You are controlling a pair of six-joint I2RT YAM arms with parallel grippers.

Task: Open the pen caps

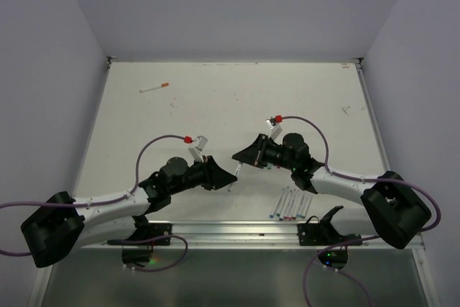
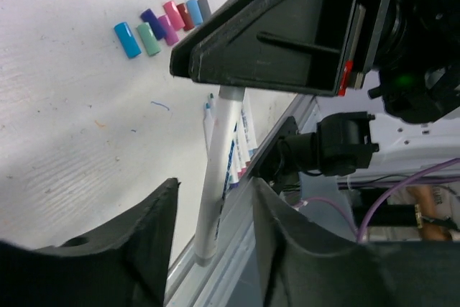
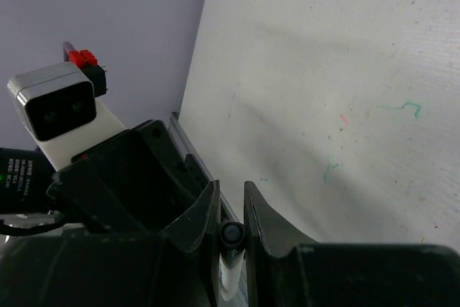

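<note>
A white pen [image 2: 228,116] hangs in the air between my two grippers. My right gripper [image 3: 231,193] is shut on its dark round end [image 3: 232,234], with the white barrel running away below the jaws. My left gripper [image 2: 215,186] stands open around the barrel's other end, and a gap shows on each side of the barrel. In the top view both grippers, left [image 1: 231,175] and right [image 1: 237,156], meet near the table's middle. Several loose pen caps [image 2: 162,25] in blue, green, purple, pink, red and grey lie in a row on the table.
Several white pens [image 1: 287,205] lie side by side near the front edge, right of centre, just behind the metal rail [image 1: 237,231]. One pen with an orange end [image 1: 154,88] lies far back on the left. Walls close in the table's back and sides.
</note>
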